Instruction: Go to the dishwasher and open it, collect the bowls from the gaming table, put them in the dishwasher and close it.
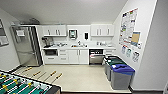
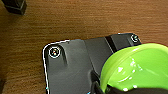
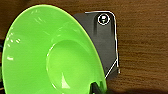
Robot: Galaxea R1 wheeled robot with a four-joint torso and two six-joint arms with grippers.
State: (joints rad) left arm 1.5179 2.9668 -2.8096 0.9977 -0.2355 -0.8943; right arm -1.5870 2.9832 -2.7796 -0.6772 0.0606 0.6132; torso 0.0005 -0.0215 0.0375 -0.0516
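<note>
A kitchenette was faced, the dishwasher (image 1: 96, 56) at centre frame already open; bowls (image 2: 135, 68) (image 3: 53, 53) were carried, each claw's grip unclear; approach was needed.

White kitchenette cabinets (image 1: 75, 56), pale floor (image 1: 77, 76)

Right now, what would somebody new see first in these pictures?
First, the bright green bowl close up in the right wrist view, with another yellow-green bowl in the left wrist view, both over a brown wood-grain floor. Then, in the head view, the white kitchenette with the steel-fronted dishwasher under the counter, its door open a little at the top. Grey bins with a blue lid stand by the right wall, and a foosball table sits bottom left.
</note>
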